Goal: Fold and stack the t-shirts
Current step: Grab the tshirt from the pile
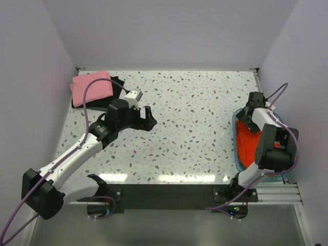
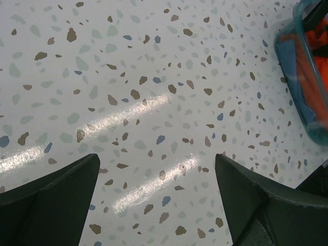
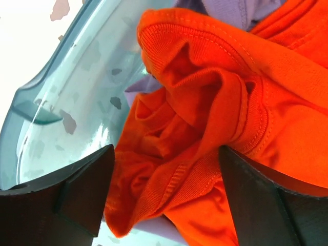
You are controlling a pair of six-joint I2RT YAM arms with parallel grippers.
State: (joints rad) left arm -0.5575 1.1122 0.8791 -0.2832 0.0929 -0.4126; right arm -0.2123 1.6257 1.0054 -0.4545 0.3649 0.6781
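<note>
The crumpled bright orange-red cloth t-shirt [image 3: 205,128] lies in the translucent blue plastic basket [image 1: 234,148] at the right edge, over pale lavender cloth [image 3: 230,10]. The right gripper [image 3: 166,169] straddles it with its jaws apart. At the far left, a folded pink t-shirt [image 1: 92,88] lies on a black one [image 1: 115,82]. Near them, the left gripper [image 1: 148,119] hovers spread wide above the speckled white table [image 1: 195,102].

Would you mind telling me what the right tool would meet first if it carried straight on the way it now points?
Most likely the crumpled bright orange-red cloth t-shirt inside the translucent blue plastic basket; the right tool points open at it, depth unclear.
</note>
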